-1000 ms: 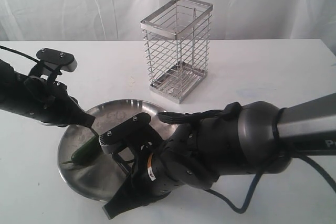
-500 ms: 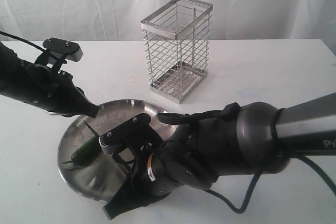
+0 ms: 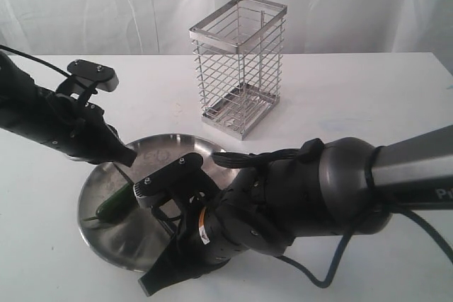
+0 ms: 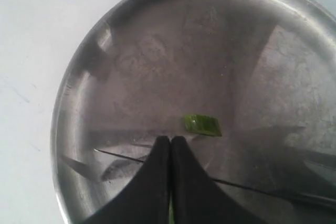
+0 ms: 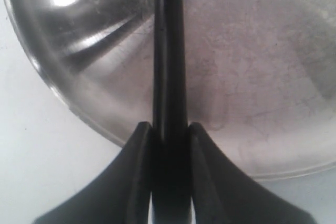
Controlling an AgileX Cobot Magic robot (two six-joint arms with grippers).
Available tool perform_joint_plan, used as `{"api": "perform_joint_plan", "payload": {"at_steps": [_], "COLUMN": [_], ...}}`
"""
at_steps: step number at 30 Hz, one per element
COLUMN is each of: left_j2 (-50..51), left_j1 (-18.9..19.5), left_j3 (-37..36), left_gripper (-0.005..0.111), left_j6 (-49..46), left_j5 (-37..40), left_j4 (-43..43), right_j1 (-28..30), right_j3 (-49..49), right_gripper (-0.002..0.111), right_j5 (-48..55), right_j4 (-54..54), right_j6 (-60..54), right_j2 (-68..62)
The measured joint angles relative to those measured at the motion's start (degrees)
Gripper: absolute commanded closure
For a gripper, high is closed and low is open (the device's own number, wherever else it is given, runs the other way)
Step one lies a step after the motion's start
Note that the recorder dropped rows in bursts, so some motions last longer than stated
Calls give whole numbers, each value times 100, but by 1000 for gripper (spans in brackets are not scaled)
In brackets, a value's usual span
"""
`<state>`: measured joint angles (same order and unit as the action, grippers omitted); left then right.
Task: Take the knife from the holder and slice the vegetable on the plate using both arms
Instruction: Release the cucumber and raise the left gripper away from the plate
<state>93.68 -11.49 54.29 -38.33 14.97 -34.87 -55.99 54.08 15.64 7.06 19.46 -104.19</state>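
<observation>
The plate [image 3: 95, 228] lies at the front left with the dark green vegetable [image 3: 115, 204] resting in its left part. My left gripper [image 3: 126, 157] hangs shut just above the plate's far edge, apart from the vegetable. In the left wrist view its fingertips [image 4: 170, 139] are pressed together over the plate [image 4: 157, 51], with a short bright green piece [image 4: 202, 124] lying just beyond them. A sliver of green shows through the slit between the fingers. My right gripper [image 5: 169, 127] is shut on the knife [image 5: 168, 35], which reaches out over the plate [image 5: 252, 77]. The holder [image 3: 239, 61] stands with nothing in it.
The bulky right arm [image 3: 304, 196] covers the plate's right half and the table in front of the holder. A thin dark line [image 4: 252, 187] crosses the plate below the left fingers. White table surface [image 3: 368, 97] lies to the right, with a white curtain behind.
My left gripper has drifted right and back, toward the plate's far edge. The vegetable stayed in the plate. The right arm and knife have not moved.
</observation>
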Motion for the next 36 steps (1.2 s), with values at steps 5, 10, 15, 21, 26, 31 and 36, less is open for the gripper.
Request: {"api": "perform_joint_plan", "payload": {"at_steps": [5, 10, 15, 21, 26, 31, 36], "left_j2": [558, 1315, 971, 45, -54, -59, -118], "left_j1": [0, 0, 0, 0, 0, 0, 0], "left_j3": [0, 104, 91, 119, 119, 119, 119], "left_gripper": [107, 107, 107, 107, 107, 107, 107], "left_j6": [-108, -253, -258, -247, -247, -152, -84], "left_j5": [-418, -1060, -908, -515, -50, 118, 161], "left_j4": [0, -129, -48, -25, -25, -25, -25], "right_j1": [0, 0, 0, 0, 23, 215, 237], "right_j3": [0, 0, 0, 4, 13, 13, 13], "right_gripper": [108, 108, 108, 108, 108, 108, 108], "right_j5": [0, 39, 39, 126, 458, 560, 510], "right_j4": [0, 23, 23, 48, 316, 359, 375], "right_j6": [0, -13, -13, -13, -2, -1, -1], "right_j2": [0, 0, 0, 0, 141, 323, 376]}}
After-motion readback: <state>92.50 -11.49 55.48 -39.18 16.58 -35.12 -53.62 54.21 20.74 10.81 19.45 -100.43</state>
